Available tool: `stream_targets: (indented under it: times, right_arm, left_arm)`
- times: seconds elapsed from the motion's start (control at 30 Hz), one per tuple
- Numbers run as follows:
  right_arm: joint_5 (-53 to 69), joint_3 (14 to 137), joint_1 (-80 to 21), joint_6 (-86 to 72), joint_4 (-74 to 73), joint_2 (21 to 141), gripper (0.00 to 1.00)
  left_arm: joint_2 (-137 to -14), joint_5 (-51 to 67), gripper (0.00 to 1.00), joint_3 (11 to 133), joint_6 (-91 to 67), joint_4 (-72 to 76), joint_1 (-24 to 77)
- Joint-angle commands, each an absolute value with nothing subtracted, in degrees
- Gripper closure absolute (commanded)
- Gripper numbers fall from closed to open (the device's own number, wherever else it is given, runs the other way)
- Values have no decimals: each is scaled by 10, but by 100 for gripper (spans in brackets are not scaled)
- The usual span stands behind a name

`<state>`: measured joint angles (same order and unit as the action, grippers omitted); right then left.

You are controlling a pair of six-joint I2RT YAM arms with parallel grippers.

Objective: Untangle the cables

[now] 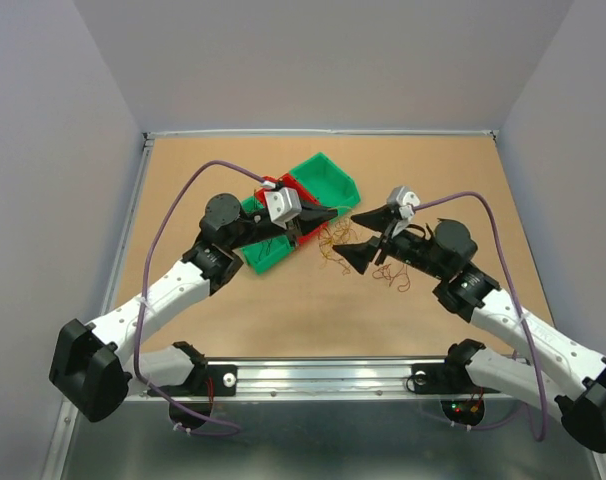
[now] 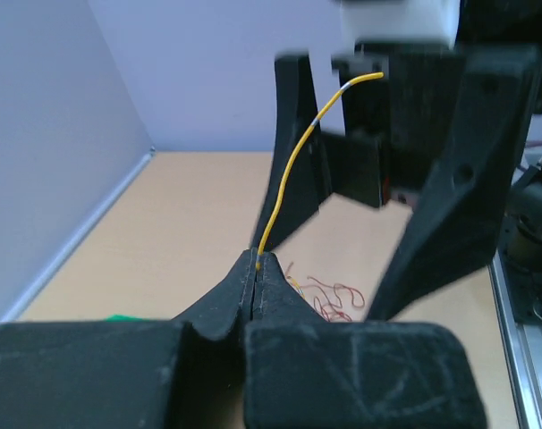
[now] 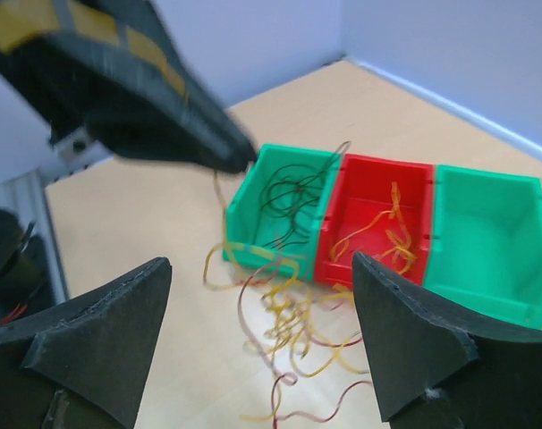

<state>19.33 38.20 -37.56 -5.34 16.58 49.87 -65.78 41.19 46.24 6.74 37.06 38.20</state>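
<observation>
Left wrist view shows the left gripper with its 2 fingers squeezed tight together. They pinch 1 yellow wire right at their tips. The wire bends up and away from the tips, and its top end is up by the dark body of the right gripper. That gripper stands just past the left fingers. Its own 2 fingers are spread wide apart and grip nothing.

Right wrist view looks out between those 2 wide fingers. The cables lie in a loose, curly pile of yellow, orange and red on the table. The pile sits in the gap between the fingers and a little ahead of them. Past the pile stand 3 bins in a row, side by side. The green bin with black wires is nearest the left gripper's tips, which hang just above its corner. The black wires curl inside it and poke up over its rim. The red bin is in the middle and has orange wires in it. The other green bin is at the far end.

Top view shows both grippers tip to tip and close together above the table, with the pile under and beside their tips.
</observation>
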Motion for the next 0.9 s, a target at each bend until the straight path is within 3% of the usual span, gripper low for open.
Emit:
stream_targets:
  times: [0.0,0.27,0.47,0.7,0.87]
  right_arm:
    - [301,392,-377,-23,203,541,12]
    - [315,467,-377,-26,234,699,11]
    - [334,504,-377,-45,282,778,17]
    - [360,446,-378,-65,395,729,13]
    - [305,394,-378,-53,396,662,9]
  left_arm:
    - [-628,400,100,515,56,367,385]
    - [-656,403,100,626,16,352,386]
    - [-685,375,100,723,-53,350,386]
    - [-675,314,100,734,-86,388,387]
    - [-660,259,100,718,-77,398,387]
